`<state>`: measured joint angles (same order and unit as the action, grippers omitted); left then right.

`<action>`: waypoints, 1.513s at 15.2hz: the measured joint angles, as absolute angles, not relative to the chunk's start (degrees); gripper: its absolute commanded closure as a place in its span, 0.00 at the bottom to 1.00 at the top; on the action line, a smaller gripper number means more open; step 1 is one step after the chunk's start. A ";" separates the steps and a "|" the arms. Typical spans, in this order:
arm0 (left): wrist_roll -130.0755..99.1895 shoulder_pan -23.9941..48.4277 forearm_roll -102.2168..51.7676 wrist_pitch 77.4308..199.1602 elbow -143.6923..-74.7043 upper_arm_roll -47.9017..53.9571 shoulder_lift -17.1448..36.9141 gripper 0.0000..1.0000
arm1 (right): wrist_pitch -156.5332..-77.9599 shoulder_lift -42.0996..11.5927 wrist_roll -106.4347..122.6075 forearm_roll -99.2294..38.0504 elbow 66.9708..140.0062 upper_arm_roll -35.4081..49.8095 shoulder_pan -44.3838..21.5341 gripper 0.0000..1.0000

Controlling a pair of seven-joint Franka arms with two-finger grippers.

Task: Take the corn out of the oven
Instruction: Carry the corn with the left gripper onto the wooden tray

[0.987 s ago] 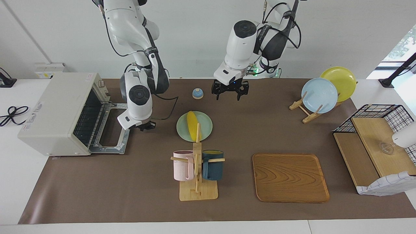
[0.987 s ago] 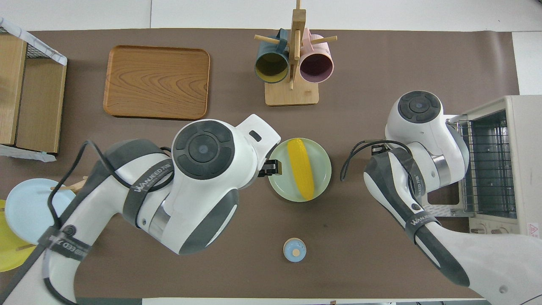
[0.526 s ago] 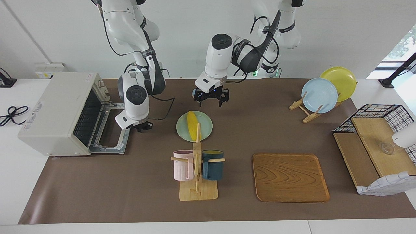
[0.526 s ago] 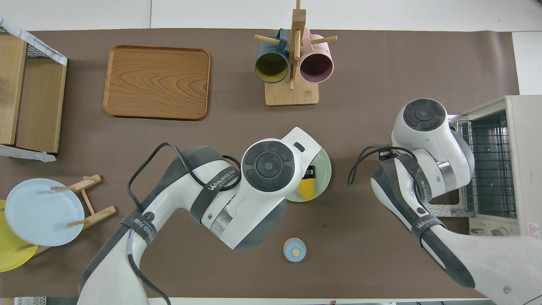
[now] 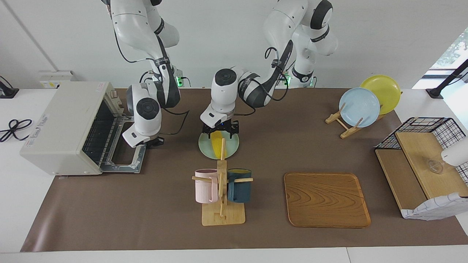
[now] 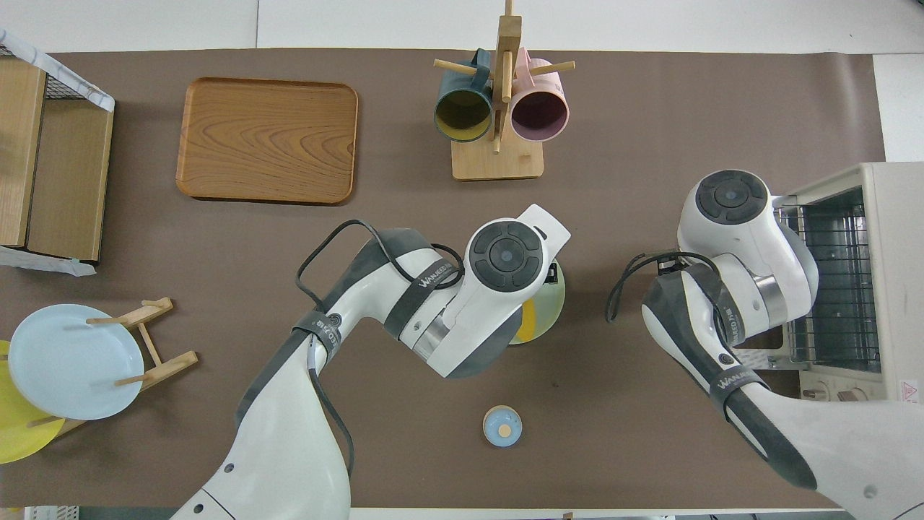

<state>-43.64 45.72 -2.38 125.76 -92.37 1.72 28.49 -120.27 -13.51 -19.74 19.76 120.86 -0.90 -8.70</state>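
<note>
The yellow corn (image 5: pixel 218 143) lies on a pale green plate (image 5: pixel 232 148) in the middle of the table, outside the oven (image 5: pixel 62 124). The off-white oven stands at the right arm's end with its door (image 5: pixel 124 157) folded down flat and its wire rack bare. My left gripper (image 5: pixel 220 136) is open, low over the corn's middle, one finger on each side. I cannot tell whether it touches the corn. In the overhead view the left wrist covers all but a sliver of the corn (image 6: pixel 527 325). My right gripper (image 5: pixel 155 141) is shut and holds nothing, beside the oven door.
A mug rack (image 5: pixel 222 204) with a pink and a dark blue mug stands just farther from the robots than the plate. A wooden tray (image 5: pixel 326 199), a plate stand (image 5: pixel 343 124), a wire basket (image 5: pixel 444 126) and a small blue bell (image 6: pixel 502 426) are also on the table.
The left arm has swung from just beside the green plate to over it and lowered its open gripper over the corn. The right gripper has shifted slightly toward the oven.
</note>
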 measured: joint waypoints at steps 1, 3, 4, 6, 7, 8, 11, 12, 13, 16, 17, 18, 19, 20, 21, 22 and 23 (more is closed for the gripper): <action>-43.50 45.07 -1.67 126.07 -92.14 1.46 28.69 0.00 | -119.99 -13.45 -19.05 20.47 120.84 -0.63 -8.70 1.00; -42.96 43.58 -0.86 126.46 -91.93 1.36 29.01 0.00 | -118.12 -12.49 -16.25 20.66 120.25 -0.31 -8.71 1.00; -42.78 43.24 -0.82 126.87 -91.88 1.40 29.18 0.00 | -116.48 -11.35 -14.22 20.56 119.78 -0.15 -8.67 1.00; -42.76 43.35 -0.82 128.30 -91.88 1.73 29.64 0.00 | -113.29 -7.83 -8.96 19.91 119.09 -0.06 -7.93 1.00; -42.76 43.64 -0.82 129.23 -91.87 2.03 29.96 0.00 | -112.15 -5.87 -6.38 19.25 118.91 -0.04 -7.08 1.00; -42.83 44.02 -0.91 129.96 -91.86 2.12 30.21 0.00 | -111.11 -4.07 -4.10 18.71 118.76 -0.03 -6.08 1.00; -42.90 44.33 -1.01 131.38 -91.86 2.18 30.60 0.00 | -108.14 0.07 2.36 18.45 117.61 -0.23 -2.61 1.00; -42.91 44.39 -1.01 131.42 -91.88 2.16 31.14 0.00 | -107.89 0.95 4.65 18.05 117.37 -0.48 -1.32 1.00; -42.91 44.65 -1.02 131.53 -91.88 2.17 32.17 0.00 | -107.84 1.62 6.84 17.63 117.20 -0.65 0.01 1.00; -42.98 45.09 -1.05 131.59 -90.03 2.20 34.82 0.00 | -107.80 2.52 12.49 17.16 116.59 -0.76 3.58 1.00; -42.98 45.08 -1.05 130.92 -89.07 2.05 35.16 0.00 | -107.80 2.59 14.15 16.88 116.36 -0.79 4.56 1.00; -42.98 45.07 -1.05 130.35 -88.42 1.93 35.23 0.00 | -107.80 2.60 15.34 16.06 116.10 -0.83 5.31 1.00; -42.98 45.06 -1.04 129.98 -87.97 1.87 35.23 0.00 | -107.80 2.60 15.97 15.30 115.95 -0.85 5.76 1.00; -42.98 45.05 -1.00 129.77 -87.65 1.82 35.22 0.00 | -107.72 2.63 16.16 14.81 115.86 -0.91 5.91 1.00; -42.97 45.05 -0.88 129.67 -87.53 1.79 35.22 0.00 | -107.46 2.72 16.16 14.71 115.75 -0.93 5.91 1.00; -42.97 45.05 -0.76 129.50 -87.54 1.79 35.24 0.00 | -106.70 2.85 16.16 14.68 115.60 -0.92 5.91 1.00; -42.95 45.05 -0.73 129.24 -87.58 1.79 35.28 0.02 | -105.13 3.13 16.16 14.50 115.37 -0.92 5.90 1.00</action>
